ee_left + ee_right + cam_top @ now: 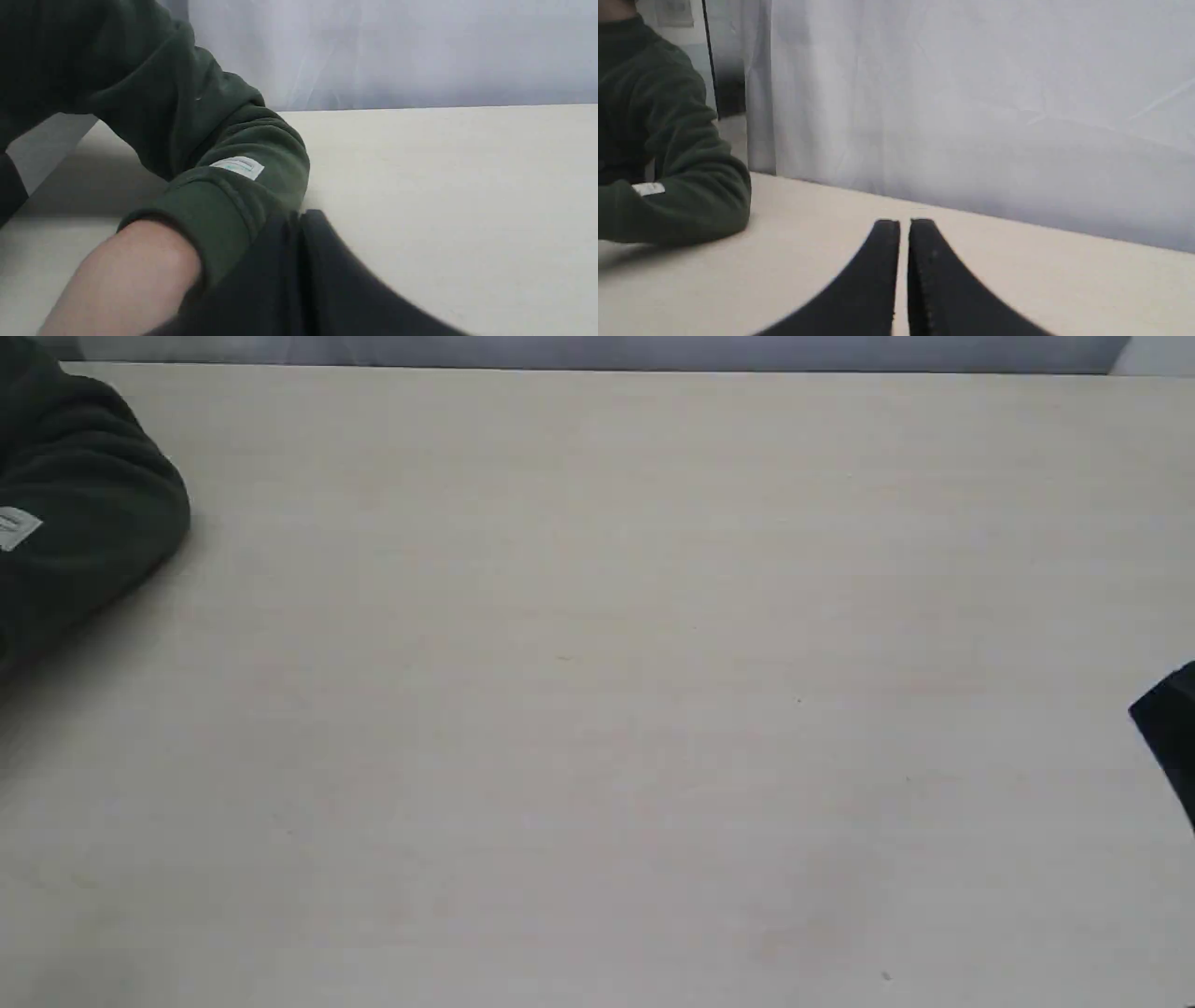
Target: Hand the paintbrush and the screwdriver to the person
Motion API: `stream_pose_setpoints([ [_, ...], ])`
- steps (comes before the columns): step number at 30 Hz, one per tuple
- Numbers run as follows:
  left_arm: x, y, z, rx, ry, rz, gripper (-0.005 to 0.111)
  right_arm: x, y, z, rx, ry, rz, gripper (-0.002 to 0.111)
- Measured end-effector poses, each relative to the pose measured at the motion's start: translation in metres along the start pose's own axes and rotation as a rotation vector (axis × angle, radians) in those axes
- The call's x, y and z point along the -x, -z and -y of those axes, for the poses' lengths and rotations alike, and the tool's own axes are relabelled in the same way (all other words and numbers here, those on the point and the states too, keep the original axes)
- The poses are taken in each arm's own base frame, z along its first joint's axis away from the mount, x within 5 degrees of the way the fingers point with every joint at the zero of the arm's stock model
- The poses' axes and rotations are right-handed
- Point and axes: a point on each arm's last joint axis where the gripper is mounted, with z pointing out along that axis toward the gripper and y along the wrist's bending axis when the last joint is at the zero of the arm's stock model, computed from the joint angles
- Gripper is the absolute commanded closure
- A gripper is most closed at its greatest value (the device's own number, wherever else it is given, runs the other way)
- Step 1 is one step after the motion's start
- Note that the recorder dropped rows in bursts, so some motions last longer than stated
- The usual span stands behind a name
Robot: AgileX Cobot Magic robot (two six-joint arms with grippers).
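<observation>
Neither the paintbrush nor the screwdriver shows in any view, and nothing lies on the visible part of the table (597, 709), so their whereabouts cannot be told. The person (84, 523) rests a green-sleeved forearm at the table's far left corner. The left pincer (299, 219) has its tips pressed together with nothing between them, just beside that sleeve. The right pincer (904, 226) shows only a hairline slit, likewise empty, near the right edge. The handover looks either finished or not yet begun. The careful move is to draw the left arm slowly clear of the sleeve, without brushing it.
</observation>
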Motion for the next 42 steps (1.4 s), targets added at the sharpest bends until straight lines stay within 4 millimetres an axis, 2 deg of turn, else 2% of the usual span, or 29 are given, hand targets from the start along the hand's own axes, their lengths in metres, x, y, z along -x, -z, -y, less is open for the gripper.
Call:
stream_pose_setpoints([
  [8, 0.000, 0.000, 0.000, 0.000, 0.000, 0.000, 0.107, -0.007, 0.000, 0.000, 0.003, -0.035, -0.077, 0.104],
  [32, 0.000, 0.000, 0.000, 0.000, 0.000, 0.000, 0.107, -0.007, 0.000, 0.000, 0.002, -0.040, -0.079, 0.104],
  [37, 0.000, 0.000, 0.000, 0.000, 0.000, 0.000, 0.107, -0.010, 0.001, 0.001, -0.010, 0.046, -0.114, 0.104],
  [42, 0.000, 0.000, 0.000, 0.000, 0.000, 0.000, 0.107, -0.018, 0.002, 0.008, -0.119, 0.088, -0.199, 0.104],
])
